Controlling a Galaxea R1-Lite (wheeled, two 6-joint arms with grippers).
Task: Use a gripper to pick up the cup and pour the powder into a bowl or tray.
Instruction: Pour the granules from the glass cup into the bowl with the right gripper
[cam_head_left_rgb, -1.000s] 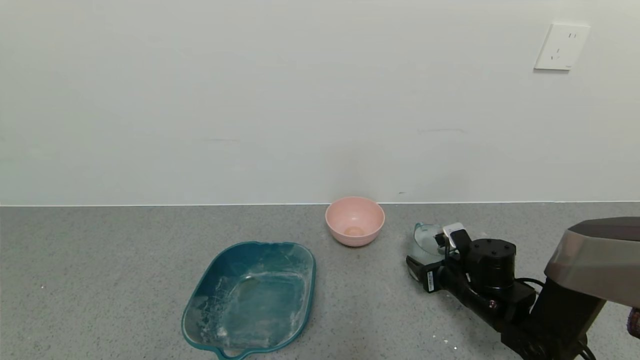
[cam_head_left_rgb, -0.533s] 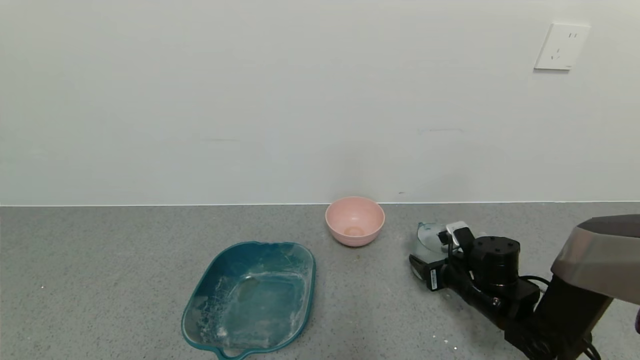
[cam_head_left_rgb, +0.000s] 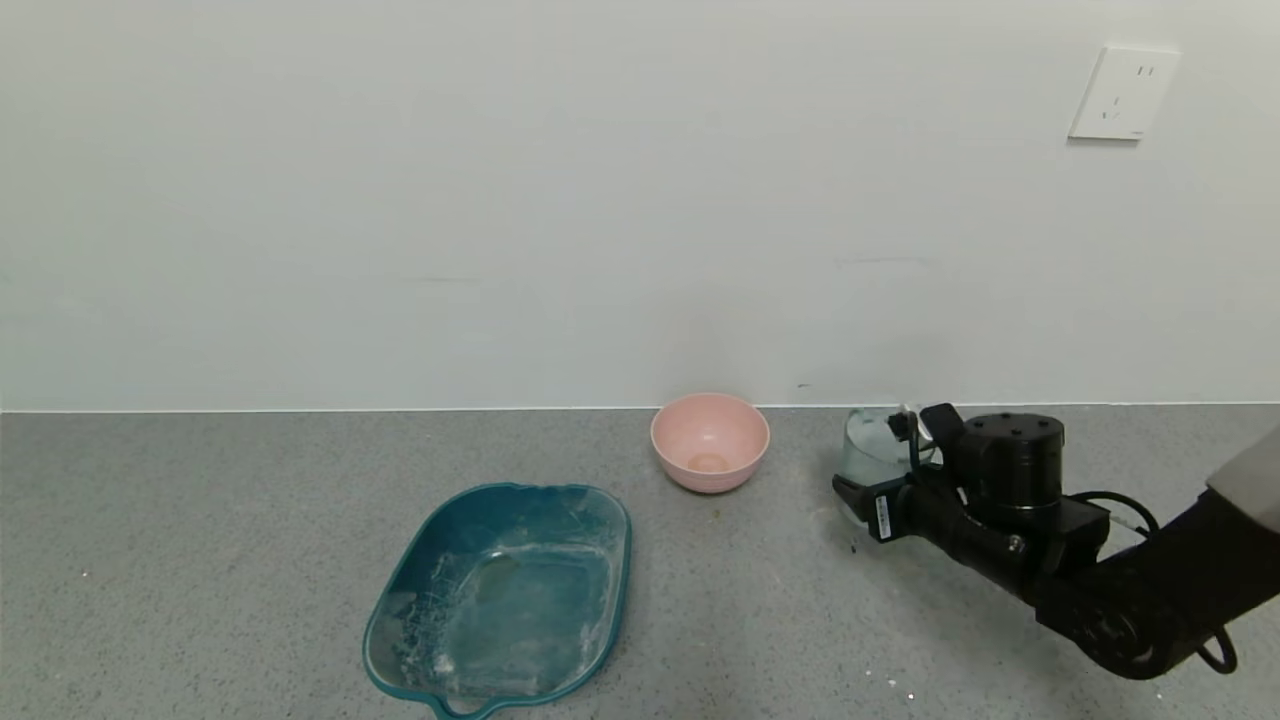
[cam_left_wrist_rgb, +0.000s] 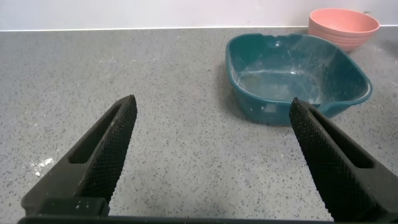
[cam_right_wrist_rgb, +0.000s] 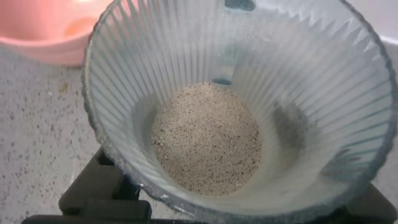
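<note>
The counter, grey and speckled, fills the lower part of your head view and meets a pale wall with a white socket in the upper right. Lower centre on it you see the teal tray, smeared with white residue. At the right edge, your right gripper reaches in from the lower right; its jaws are closed on the cup, which stands upright at centre right, raised off the counter. The pink bowl sits at frame centre near the wall, left of the cup and apart from it. Your right wrist view looks down into the ribbed cup: the powder lies as a pale beige heap on its bottom. Your left gripper hangs over bare counter, jaws spread wide and empty, with tray and bowl in the upper right of that view.
</note>
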